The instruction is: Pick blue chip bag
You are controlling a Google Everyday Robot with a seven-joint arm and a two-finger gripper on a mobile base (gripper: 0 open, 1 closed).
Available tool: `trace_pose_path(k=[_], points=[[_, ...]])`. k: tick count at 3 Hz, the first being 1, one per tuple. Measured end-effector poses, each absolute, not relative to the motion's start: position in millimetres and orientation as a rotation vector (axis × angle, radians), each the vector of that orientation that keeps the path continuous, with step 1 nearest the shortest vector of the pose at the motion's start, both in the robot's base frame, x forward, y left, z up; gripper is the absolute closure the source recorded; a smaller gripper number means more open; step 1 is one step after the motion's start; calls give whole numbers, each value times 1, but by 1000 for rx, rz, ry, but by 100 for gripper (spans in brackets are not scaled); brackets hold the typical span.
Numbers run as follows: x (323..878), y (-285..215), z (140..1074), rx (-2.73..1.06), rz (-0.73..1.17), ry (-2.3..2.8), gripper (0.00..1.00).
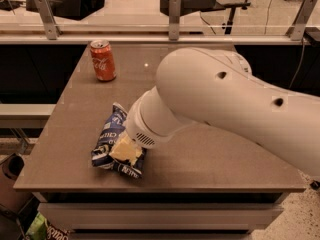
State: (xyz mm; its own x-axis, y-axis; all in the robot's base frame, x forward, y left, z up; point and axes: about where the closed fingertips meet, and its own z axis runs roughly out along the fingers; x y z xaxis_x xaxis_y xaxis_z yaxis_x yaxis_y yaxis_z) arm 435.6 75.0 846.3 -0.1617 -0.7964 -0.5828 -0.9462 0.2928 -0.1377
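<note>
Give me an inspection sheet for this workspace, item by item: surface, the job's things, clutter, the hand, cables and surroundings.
Surface: brown-grey table, flat top.
Job's things: blue chip bag lying crumpled near the front left edge, partly covered by the hand.
Clutter: red soda can upright at the back left, apart from the bag.
Hand: hand down on the bag's middle, at the end of the white arm that reaches in from the right.
Cables: dark cable on the counter behind the table.
Surroundings: metal rail with posts along the back; dark bin on the floor at the left.
</note>
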Motion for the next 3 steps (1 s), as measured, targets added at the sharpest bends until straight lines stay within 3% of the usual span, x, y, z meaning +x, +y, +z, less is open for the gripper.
trace_pose_path(k=[3], points=[[440, 70, 855, -1543, 380, 1951, 100]])
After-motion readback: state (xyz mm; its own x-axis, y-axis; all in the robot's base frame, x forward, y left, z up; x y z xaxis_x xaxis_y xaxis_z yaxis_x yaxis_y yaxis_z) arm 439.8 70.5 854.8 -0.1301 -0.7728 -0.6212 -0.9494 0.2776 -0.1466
